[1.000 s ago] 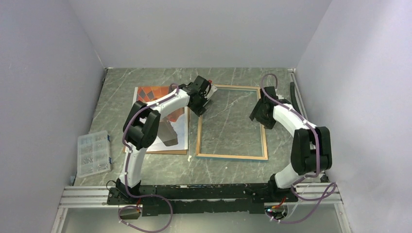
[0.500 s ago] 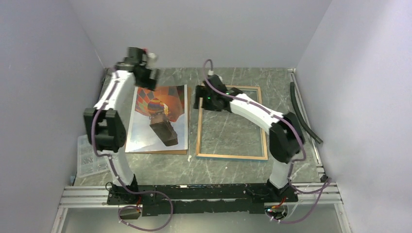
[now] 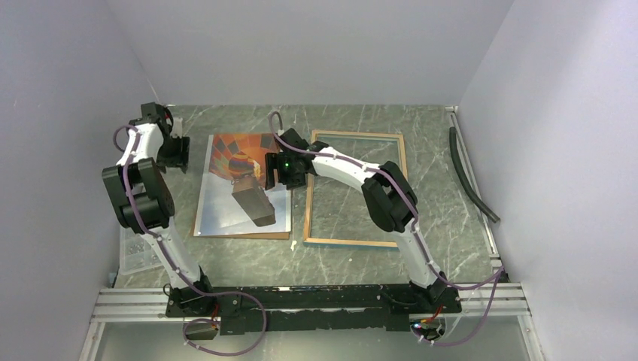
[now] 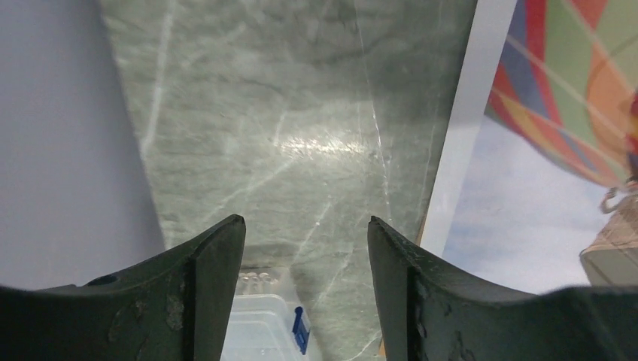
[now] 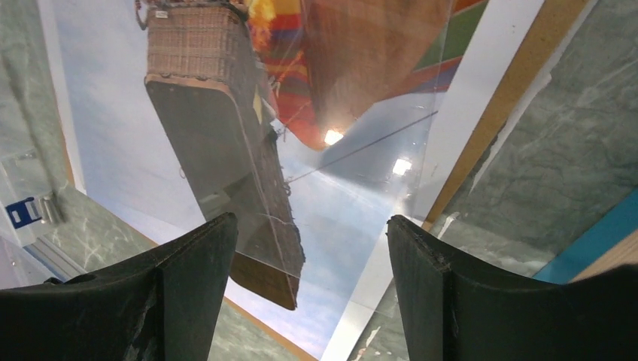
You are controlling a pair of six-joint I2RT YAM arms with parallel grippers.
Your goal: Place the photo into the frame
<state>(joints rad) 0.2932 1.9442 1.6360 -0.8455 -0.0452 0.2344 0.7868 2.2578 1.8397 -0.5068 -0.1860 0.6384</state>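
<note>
Left to right, everything placed off the frame.

Far left of the frame, by the side wall, we see a clear plastic compartment box (image 3: 139, 256), partly hidden behind the left arm.

The left gripper (image 4: 305, 219) hangs well left of the frame, over the bare green marble-look table (image 3: 361, 263). Its jaws are apart with nothing between them, so it is released. Its wrist view shows the box at the bottom edge.

Just left of the frame lies the photo (image 3: 229, 203): a large rectangular print with an orange-red balloon, dark basket and blue sky. It is flat, face up, and not in the frame. It rests on a plain brown hardboard panel (image 5: 527, 79), whose edge shows on the near side and the frame side.

A straight glossy line and lamp glints cross the print. We cannot tell whether a clear sheet lies on it.

The right gripper (image 5: 310, 218) hovers over the print, near its frame-side edge. Its jaws are spread and empty.

The frame (image 3: 308, 210) is a large rectangle with light wood edges, lying flat on the table. Marble shows through its opening, and a blue strip of it shows in the right wrist view.

Right of the frame, a black hose (image 3: 470, 184) lies along the side wall.
</note>
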